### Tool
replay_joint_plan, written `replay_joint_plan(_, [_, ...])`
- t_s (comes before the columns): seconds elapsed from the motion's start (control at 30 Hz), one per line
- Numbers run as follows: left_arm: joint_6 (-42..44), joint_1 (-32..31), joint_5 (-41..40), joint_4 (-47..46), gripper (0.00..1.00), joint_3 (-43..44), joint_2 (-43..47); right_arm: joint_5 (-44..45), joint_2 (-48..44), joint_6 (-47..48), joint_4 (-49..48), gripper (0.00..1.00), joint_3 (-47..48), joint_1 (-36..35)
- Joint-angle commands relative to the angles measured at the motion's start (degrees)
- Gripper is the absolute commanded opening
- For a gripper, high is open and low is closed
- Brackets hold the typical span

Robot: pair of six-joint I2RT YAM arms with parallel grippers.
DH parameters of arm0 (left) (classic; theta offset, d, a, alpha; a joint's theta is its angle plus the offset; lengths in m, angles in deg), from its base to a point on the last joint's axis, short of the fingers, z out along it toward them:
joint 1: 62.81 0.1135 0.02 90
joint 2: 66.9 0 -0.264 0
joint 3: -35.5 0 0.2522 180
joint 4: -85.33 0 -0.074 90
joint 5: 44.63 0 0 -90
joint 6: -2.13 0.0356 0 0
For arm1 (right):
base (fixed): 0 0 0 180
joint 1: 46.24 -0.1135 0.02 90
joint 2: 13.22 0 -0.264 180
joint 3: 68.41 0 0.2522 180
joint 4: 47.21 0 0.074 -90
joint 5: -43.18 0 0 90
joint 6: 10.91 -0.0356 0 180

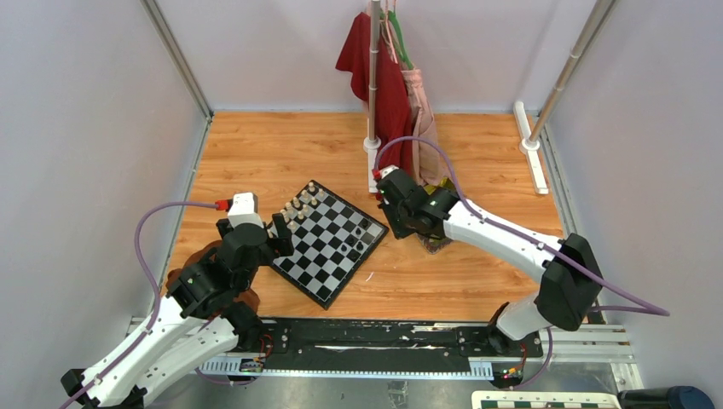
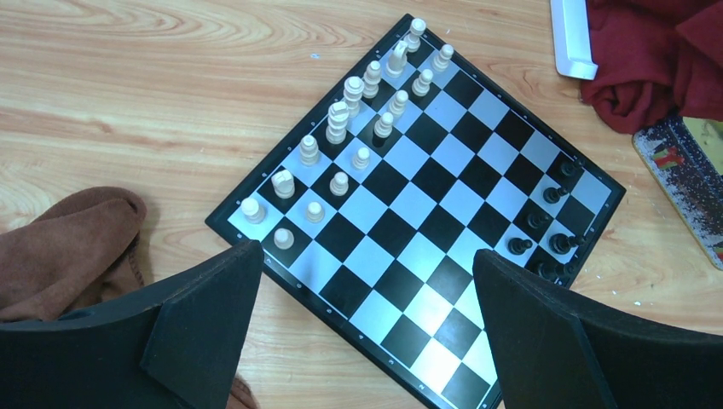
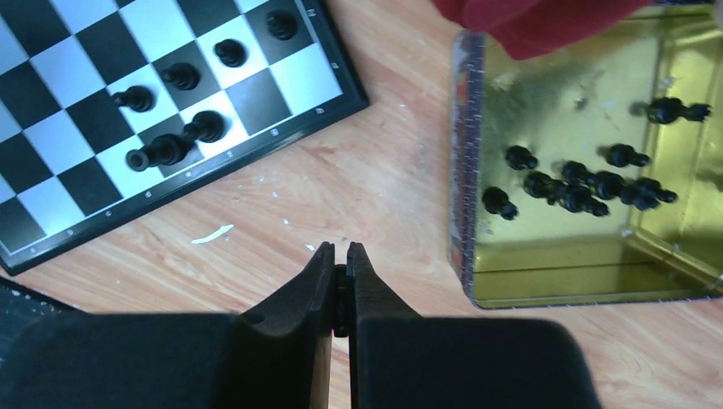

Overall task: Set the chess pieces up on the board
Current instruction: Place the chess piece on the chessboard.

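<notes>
Top external view: a checkered board lies turned like a diamond on the wooden bench, between my two arms.

Left wrist view: the cream chess pieces stand in two full-looking rows along the board's upper-left edge, so I judge that side is set up. My left claw hangs wide apart above the board's left corner, holding nothing. A brown cloth lies on the bench just beside it.

Right wrist view: only a handful of black chess pieces stand on squares near one corner, and all of them are upright. More black pieces lie loose in a shiny gold tin. It sits on the bench near that corner, apart from the board, and I take it to be the supply for this side. My right claw hovers over bare wood between board and tin, its fingers pressed together, and I see a black chess piece held between them.

I judge the black side is the work left, and the right arm is placed beside the tin to fetch from it. A red cloth overlaps the tin's far edge and could hinder a reach there
</notes>
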Motion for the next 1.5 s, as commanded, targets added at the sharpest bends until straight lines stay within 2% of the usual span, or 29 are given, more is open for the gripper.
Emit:
replay_joint_plan(0.0, [-0.30, -0.72, -0.60, 0.00, 1.00, -0.55, 0.28, -4.77, 2.59, 3.78, -0.51, 0.00, 0.62, -2.28])
replay_joint_plan(0.23, [-0.30, -0.72, -0.83, -0.05, 1.00, -0.61, 0.33, -9.80, 8.90, 9.13, -2.92, 0.00, 4.36, -2.97])
replay_joint_plan(0.73, [-0.54, -0.72, -1.74, 0.10, 1.00, -0.71, 0.62, -13.01, 19.03, 13.44, -6.18, 0.00, 10.74, -3.43])
replay_joint_plan(1.47, [-0.54, -0.72, -1.80, 0.12, 1.00, -0.71, -0.12, -11.95, 24.51, 15.66, -12.46, 0.00, 10.04, -3.43])
